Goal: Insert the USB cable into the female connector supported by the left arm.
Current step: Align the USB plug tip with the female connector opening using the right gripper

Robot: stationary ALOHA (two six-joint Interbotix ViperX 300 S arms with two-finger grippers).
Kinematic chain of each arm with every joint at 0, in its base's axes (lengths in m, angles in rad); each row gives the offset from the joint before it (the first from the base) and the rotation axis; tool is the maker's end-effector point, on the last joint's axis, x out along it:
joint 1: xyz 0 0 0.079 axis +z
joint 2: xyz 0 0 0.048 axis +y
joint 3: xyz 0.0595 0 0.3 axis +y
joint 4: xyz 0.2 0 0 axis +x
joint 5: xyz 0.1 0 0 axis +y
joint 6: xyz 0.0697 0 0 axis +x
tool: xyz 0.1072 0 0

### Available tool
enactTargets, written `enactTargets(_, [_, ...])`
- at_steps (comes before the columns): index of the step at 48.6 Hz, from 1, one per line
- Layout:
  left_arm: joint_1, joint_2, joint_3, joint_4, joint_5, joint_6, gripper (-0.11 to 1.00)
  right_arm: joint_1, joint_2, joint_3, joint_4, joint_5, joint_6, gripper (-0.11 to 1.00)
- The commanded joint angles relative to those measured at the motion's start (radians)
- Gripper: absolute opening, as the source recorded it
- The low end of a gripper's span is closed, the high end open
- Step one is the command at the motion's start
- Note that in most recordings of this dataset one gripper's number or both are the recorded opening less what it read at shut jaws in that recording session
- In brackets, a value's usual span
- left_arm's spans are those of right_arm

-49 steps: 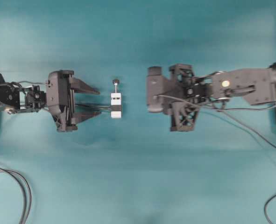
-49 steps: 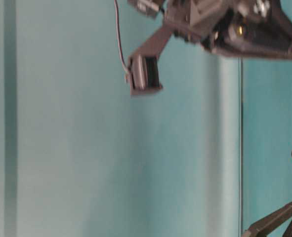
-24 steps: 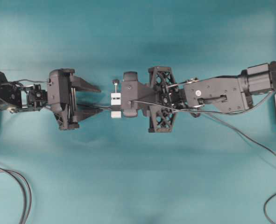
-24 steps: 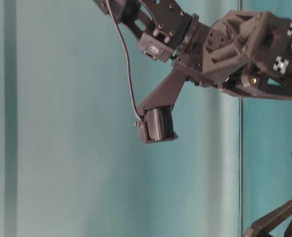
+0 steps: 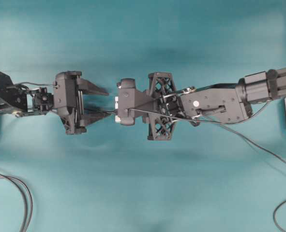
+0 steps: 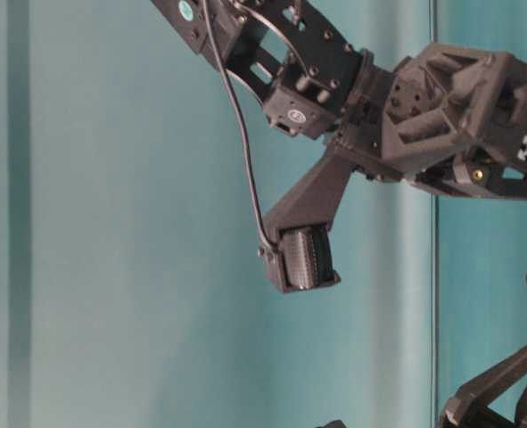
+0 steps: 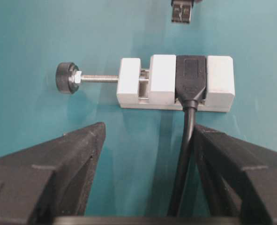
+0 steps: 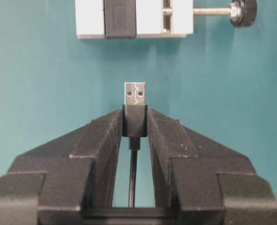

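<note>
You see the USB cable [image 8: 134, 100] with its silvery plug aimed at the white female connector [image 8: 134, 18], near but apart.

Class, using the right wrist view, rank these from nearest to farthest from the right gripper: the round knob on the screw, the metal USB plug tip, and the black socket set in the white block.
1. USB plug tip: held in the right gripper, jutting just past its jaws.
2. Black socket: ahead, slightly left, in the white block.
3. Round knob: far upper right, at the screw's end.

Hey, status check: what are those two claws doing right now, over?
Right gripper shut on USB plug. Left gripper open, short of white connector block. Plug not in yet. Gap clear.
</note>
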Motion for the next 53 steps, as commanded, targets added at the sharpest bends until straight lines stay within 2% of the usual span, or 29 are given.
enactTargets(1, [0.000,-0.011,-0.014,0.000,-0.009,0.017,0.76,0.002,-0.006,-0.035,-0.003,-0.003,0.003,0.22])
enactTargets(53, [-0.020,0.009,-0.038,0.002,-0.008,0.015,0.76,0.003,0.025,-0.066,-0.005,-0.043,0.000,0.22])
